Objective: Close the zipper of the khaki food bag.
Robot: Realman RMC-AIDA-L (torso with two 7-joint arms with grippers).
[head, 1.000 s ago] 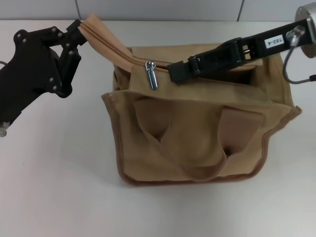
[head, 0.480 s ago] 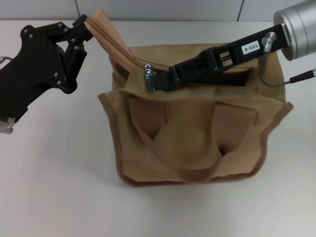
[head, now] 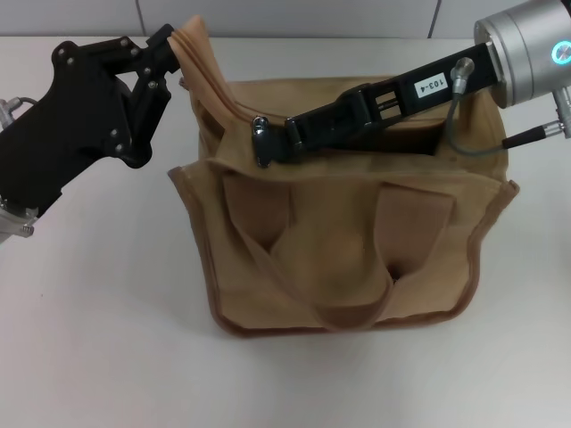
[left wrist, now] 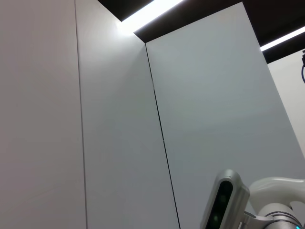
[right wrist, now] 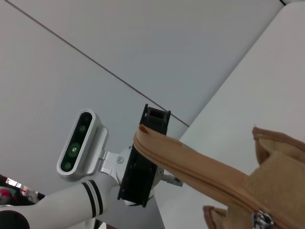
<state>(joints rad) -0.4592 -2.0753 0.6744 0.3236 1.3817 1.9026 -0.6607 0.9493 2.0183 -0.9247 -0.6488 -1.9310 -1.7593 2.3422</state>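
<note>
Soft stuff, this boxy tan canvas food bag (head: 343,241) on the white surface (head: 107,339): left gripper (head: 165,49) pinches the floppy khaki zipper tape's (head: 207,76) end taut, right gripper (head: 268,143) clamps the slider, probably the best handhold.

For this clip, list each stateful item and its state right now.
khaki food bag: upright, top still partly open.
zipper: free end pulled taut off the bag.
left pincer: shut on the zipper end.
right pincer: at the slider; grip unclear.
</note>
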